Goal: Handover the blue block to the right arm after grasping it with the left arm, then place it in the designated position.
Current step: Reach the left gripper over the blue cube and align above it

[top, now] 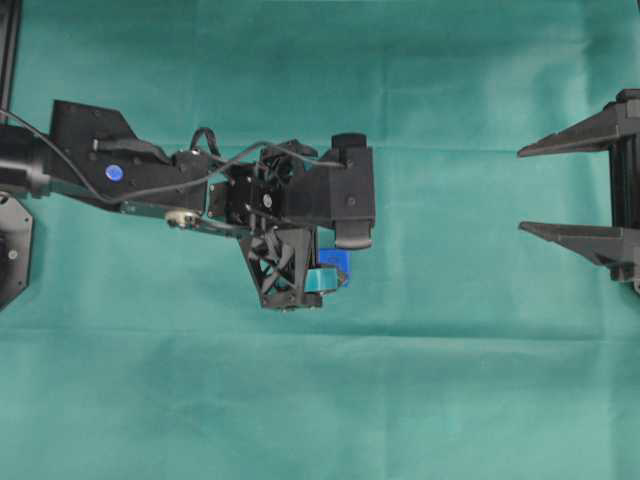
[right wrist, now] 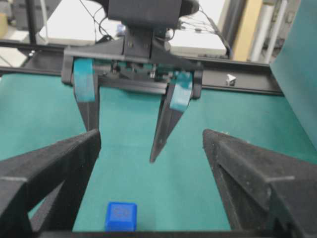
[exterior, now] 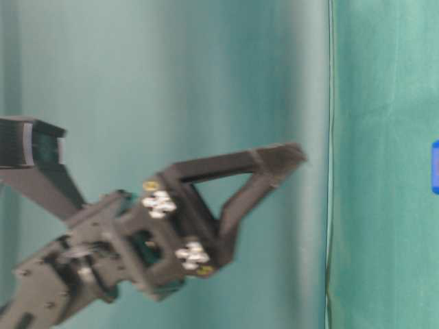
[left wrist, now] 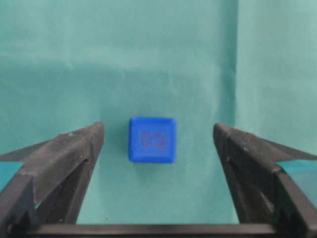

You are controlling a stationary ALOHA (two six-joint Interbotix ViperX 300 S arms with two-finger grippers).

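Note:
The blue block (left wrist: 152, 140) lies flat on the green cloth, a faint round mark on its top face. My left gripper (left wrist: 157, 133) hangs above it, pointing down, open, one teal-banded finger (left wrist: 74, 153) on each side and neither touching. From overhead the block (top: 337, 264) peeks out beside the left arm's wrist housing (top: 320, 195). My right gripper (top: 520, 190) stands open and empty at the right edge, aimed at the left gripper. Its wrist view shows the block (right wrist: 121, 216) low between its black fingers (right wrist: 59, 168) and the left gripper (right wrist: 124, 148) beyond. The designated position is out of view.
Green cloth (top: 300, 400) covers the whole table, with faint fold lines. A black frame rail (right wrist: 237, 82) runs along the table's far edge behind the left arm. The table-level view is blurred; the block (exterior: 435, 166) shows at its right edge.

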